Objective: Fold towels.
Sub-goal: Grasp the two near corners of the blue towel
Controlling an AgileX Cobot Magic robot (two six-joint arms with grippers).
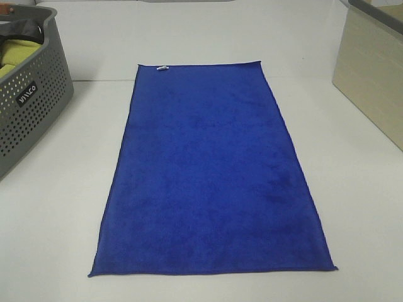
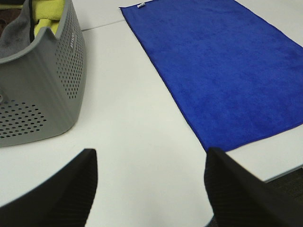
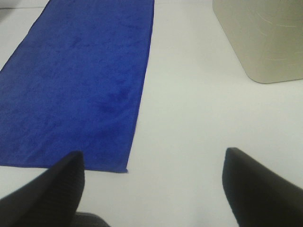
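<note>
The royal-blue towel (image 1: 211,173) lies flat and fully spread in the middle of the white table, long side running away from me, with a small white tag (image 1: 162,68) at its far edge. It also shows in the left wrist view (image 2: 222,66) and the right wrist view (image 3: 75,80). Neither gripper shows in the exterior high view. My left gripper (image 2: 149,187) is open and empty over bare table, beside the towel's near left corner. My right gripper (image 3: 154,187) is open and empty, beside the towel's near right corner (image 3: 127,170).
A grey perforated basket (image 1: 28,104) stands at the left with a yellow-green cloth (image 2: 47,16) and a grey cloth inside. A beige bin (image 1: 371,75) stands at the right. The table's front edge (image 2: 284,172) lies near the towel's near hem.
</note>
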